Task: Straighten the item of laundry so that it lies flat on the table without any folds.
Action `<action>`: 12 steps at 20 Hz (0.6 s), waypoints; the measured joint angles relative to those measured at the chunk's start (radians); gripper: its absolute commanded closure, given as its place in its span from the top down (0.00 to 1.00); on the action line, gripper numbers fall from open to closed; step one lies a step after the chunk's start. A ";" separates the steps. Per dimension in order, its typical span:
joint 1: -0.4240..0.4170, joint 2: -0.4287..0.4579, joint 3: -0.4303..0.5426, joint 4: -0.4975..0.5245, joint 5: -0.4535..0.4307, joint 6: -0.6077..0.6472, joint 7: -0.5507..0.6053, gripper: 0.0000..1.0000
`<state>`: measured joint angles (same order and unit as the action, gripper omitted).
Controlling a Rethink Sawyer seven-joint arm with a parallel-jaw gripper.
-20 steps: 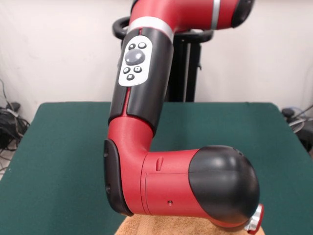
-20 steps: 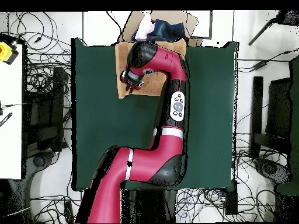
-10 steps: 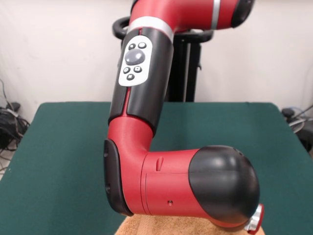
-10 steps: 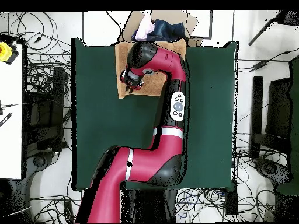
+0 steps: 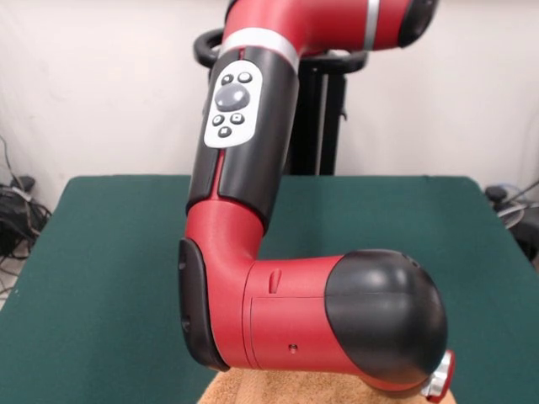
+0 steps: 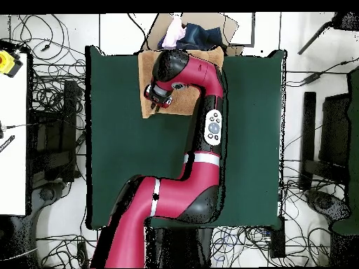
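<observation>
The towel (image 6: 184,99) lies at the upper edge of the green surface (image 6: 119,140), under the gripper (image 6: 156,98). If its fingers are apart, I cannot tell.

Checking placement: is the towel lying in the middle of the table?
No, the towel lies at one edge of the table.

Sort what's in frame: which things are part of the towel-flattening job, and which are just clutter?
Job:
- towel, tan, at the table's edge, mostly under the arm
- table, green top
- pincer over the towel; open or shut not visible

Lying about:
- cables on the floor around the table
- cardboard box beyond the table edge, with dark and pale cloth on it
- white side table
</observation>
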<state>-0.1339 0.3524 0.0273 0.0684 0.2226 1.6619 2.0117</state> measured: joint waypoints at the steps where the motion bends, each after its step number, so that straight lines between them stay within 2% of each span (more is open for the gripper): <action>1: 0.000 -0.003 0.000 0.005 0.000 0.000 0.000 0.00; 6: -0.001 -0.036 0.000 0.063 0.000 -0.004 0.000 0.00; 11: -0.007 -0.129 0.000 0.231 0.000 -0.057 0.000 0.00; 12: -0.009 -0.165 0.000 0.296 0.000 -0.084 0.000 0.00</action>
<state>-0.1432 0.1874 0.0274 0.3645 0.2226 1.5775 2.0117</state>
